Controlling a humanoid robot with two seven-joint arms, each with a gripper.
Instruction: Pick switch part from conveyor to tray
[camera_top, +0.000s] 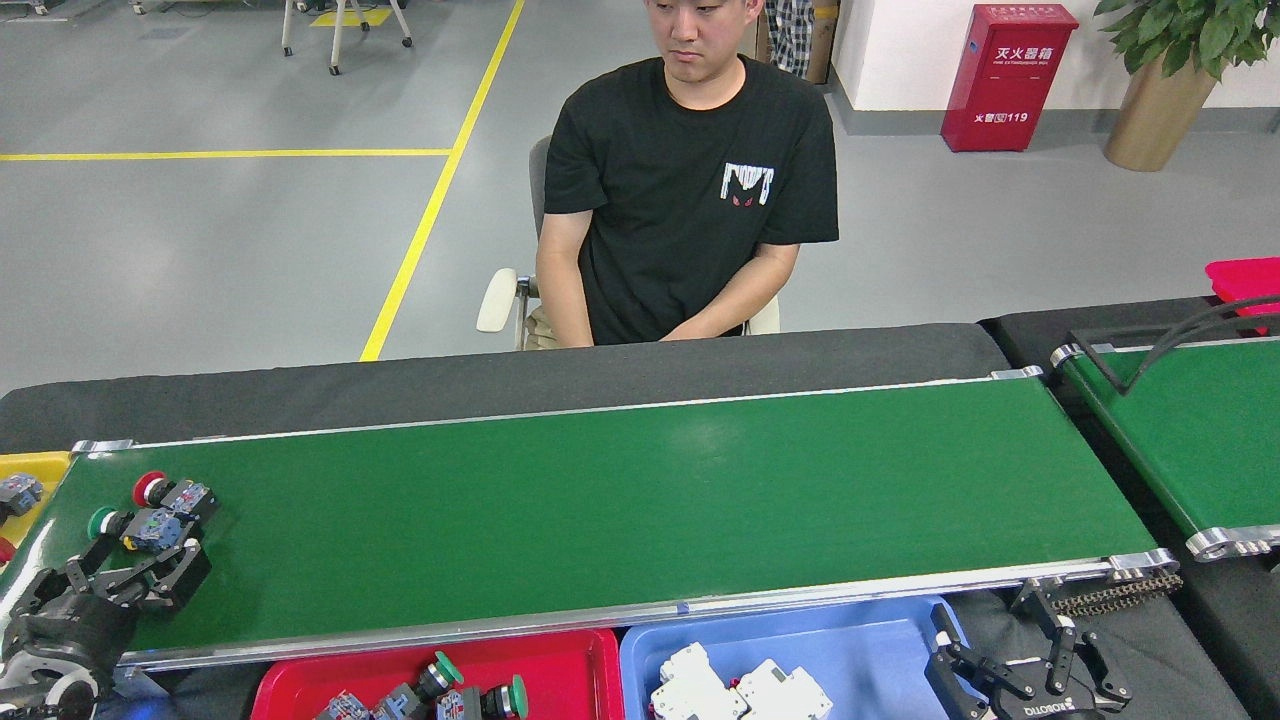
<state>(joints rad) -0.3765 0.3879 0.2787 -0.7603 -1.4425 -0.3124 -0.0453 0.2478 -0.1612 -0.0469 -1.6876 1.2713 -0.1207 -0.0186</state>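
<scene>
The black left gripper (135, 572) hangs low over the near left end of the long dark-green flat conveyor (620, 500), its two fingers spread wide and holding nothing. Just beyond its fingertips, at about twelve o'clock from it, lies the green-capped push-button switch part (140, 527) with a grey and blue contact block; it lies on its side, cap toward nine o'clock. Just beside it, at roughly twelve o'clock again, lies a red-capped switch part (170, 493) of the same build (whether the two touch I cannot tell).

Judgement: the step in hand is the approach to the pick; nothing is grasped yet. The next move calls for the fingers to straddle the green-capped part and close on its body without nudging the red one.

The red plastic tray (590, 665), at four o'clock from the gripper below the near rail, already holds similar switches. The black right gripper (1030, 680) rests idle at far right, fingers apart, empty.
</scene>
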